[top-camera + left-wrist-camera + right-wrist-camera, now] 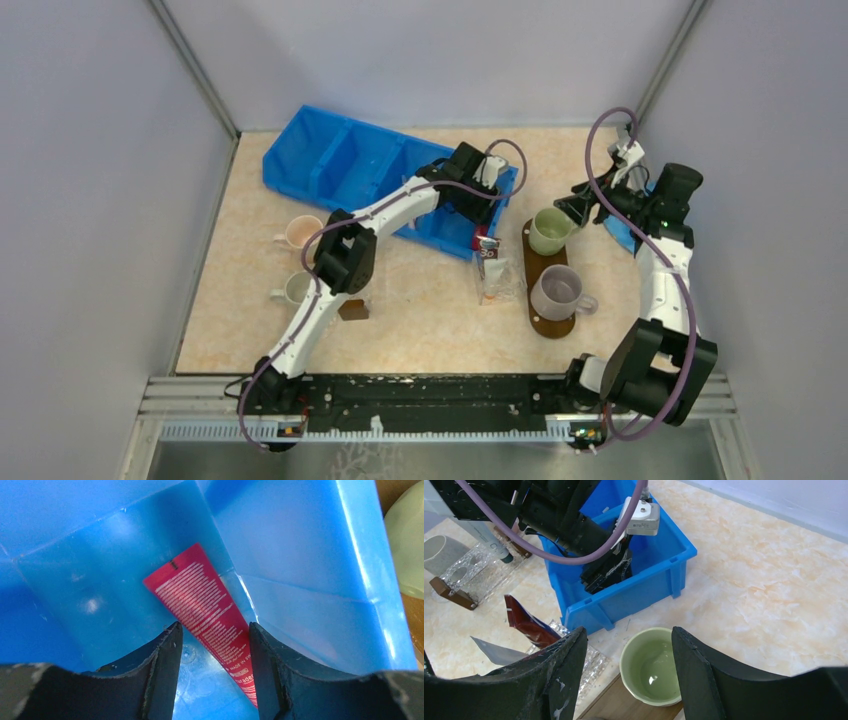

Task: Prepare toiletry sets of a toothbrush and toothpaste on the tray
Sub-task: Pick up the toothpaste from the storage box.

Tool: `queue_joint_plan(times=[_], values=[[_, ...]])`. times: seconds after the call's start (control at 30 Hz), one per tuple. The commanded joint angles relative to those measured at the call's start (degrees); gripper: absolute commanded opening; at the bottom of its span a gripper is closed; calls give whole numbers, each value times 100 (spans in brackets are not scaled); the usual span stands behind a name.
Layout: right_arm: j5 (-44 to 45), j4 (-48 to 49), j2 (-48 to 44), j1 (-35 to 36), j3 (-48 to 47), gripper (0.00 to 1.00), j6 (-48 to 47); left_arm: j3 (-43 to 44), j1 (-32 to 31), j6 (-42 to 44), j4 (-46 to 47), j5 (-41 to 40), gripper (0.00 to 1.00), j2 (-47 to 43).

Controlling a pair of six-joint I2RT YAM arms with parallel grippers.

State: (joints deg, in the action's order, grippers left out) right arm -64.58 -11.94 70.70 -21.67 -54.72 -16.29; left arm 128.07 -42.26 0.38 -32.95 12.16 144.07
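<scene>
— While the left gripper [214,630] is down inside the blue plastic compartment bin [300,555], how do its jaws stand?

— Apart, with nothing clamped. One dark finger sits on either side of a red toothpaste tube with white print [200,600]. That tube lies flat on the floor of the bin's end compartment, the one nearest the tray. Its lower end runs close to one finger, and I cannot tell whether they touch.

— And the tray itself?

— The flat dark brown oval tray [551,326] lies on the marbled beige table [430,320], just right of the bin's end. A pale green ceramic mug [549,230] stands upright on its far end and a grey mug [558,291] on its near end.

— Any other tubes?

— A dark red tube [529,624] and a pale silvery tube [491,652] lie on a clear bumpy plastic sheet [594,662]. The sheet is on the table just left of the tray, so both tubes are off the tray.

— The right gripper [626,632]?

— It hangs above the pale green mug, jaws wide, holding nothing. Seen from its wrist, the mug shows between its fingers.
</scene>
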Motion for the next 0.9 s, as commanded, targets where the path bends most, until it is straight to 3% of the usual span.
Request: queue_joint_plan(times=[0.0,0.27,0.37,0.87], values=[[-166,204,-21,-65,-12,63,7,297,33,5,-111,35,57,225],[-182,204,-38,-60,-19,63,20,372,105,59,-264,-61,49,321],[-180,206,-47,-65,-15,63,26,277,162,8,-202,-159,35,219],[-313,348,-99,-65,46,63,149,-1548,262,-323,1638,-160,4,-1321]])
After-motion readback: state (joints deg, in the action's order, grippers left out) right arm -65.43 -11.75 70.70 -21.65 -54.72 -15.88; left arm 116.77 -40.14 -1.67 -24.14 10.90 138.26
